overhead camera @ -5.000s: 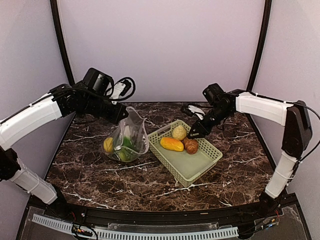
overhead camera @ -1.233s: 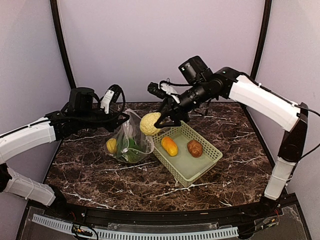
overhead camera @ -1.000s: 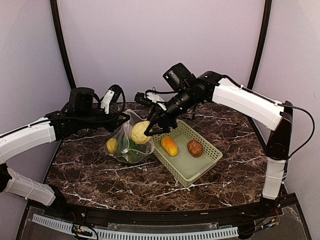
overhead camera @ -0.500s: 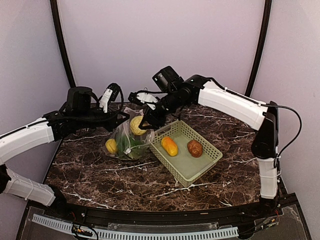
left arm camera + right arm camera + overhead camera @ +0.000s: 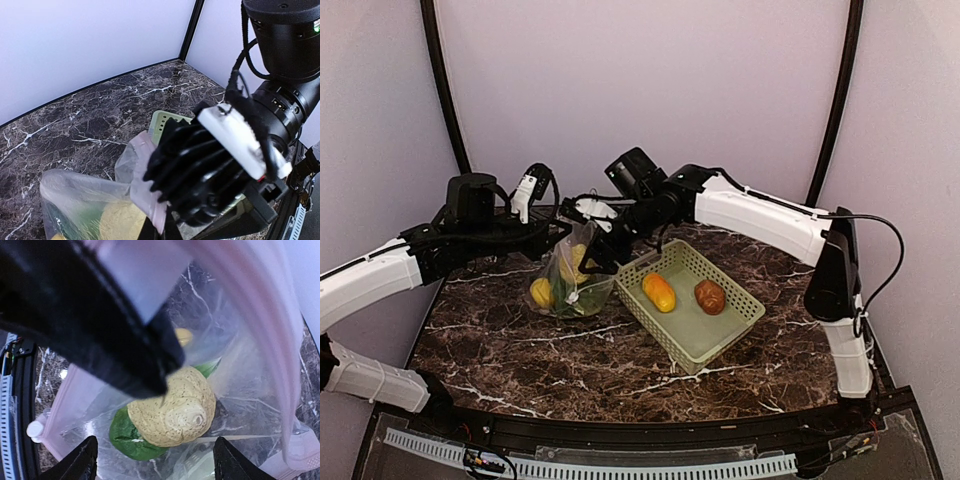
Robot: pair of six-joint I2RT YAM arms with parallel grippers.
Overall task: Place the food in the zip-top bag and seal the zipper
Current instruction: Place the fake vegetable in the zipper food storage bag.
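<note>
Right gripper (image 5: 155,451) spread wide at bag (image 5: 590,290) mouth. Beige piece (image 5: 170,407) lies loose below, inside bag. Left gripper (image 5: 558,232) clamped on bag rim. 2 pieces, orange piece (image 5: 659,292) and potato (image 5: 709,296), in basket (image 5: 720,335) on table (image 5: 520,350).

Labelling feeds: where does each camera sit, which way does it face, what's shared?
Top external: above, behind the bases, looking down on table; left arm, right arm show.
Left wrist: faces the right fingers over the zip-top bag; own fingers unclear.
Right wrist: looks into the bag; its fingers frame the beige round one.
All share that bag.
</note>
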